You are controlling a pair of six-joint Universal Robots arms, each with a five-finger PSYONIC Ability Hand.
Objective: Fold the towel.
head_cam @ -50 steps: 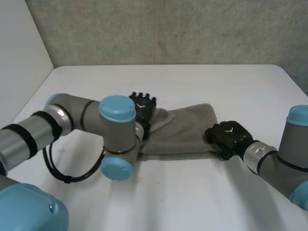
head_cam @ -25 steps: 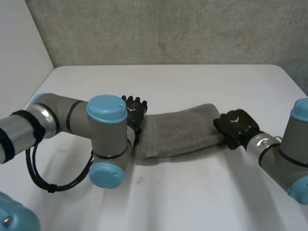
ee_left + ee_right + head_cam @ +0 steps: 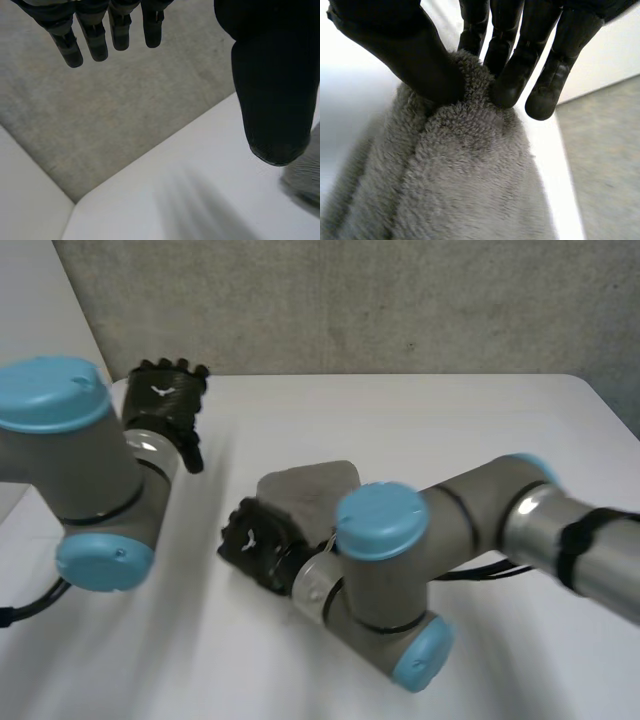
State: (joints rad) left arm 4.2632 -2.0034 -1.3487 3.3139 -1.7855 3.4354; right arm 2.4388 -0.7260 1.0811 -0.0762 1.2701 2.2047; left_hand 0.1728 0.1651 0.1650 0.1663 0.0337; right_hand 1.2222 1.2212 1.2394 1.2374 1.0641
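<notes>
The grey towel (image 3: 312, 488) lies bunched in the middle of the white table (image 3: 480, 430), mostly hidden behind my right arm. My right hand (image 3: 258, 540) has crossed over to the towel's left side. In the right wrist view, the thumb and fingers of that hand (image 3: 435, 70) pinch a doubled edge of the towel (image 3: 465, 190), which hangs away from the palm. My left hand (image 3: 165, 400) is raised near the table's back left corner, well apart from the towel. Its fingers (image 3: 107, 35) are straight and hold nothing; a bit of towel (image 3: 306, 176) shows beyond the thumb.
A grey wall (image 3: 350, 300) runs along the table's far edge, and a white panel (image 3: 40, 320) stands at the left. My right arm's elbow (image 3: 385, 580) sits over the table's front middle. Bare table stretches to the right and far side.
My right hand has carried the towel's right end leftwards over the rest. My left hand has left the towel's left end and moved up and back to the left.
</notes>
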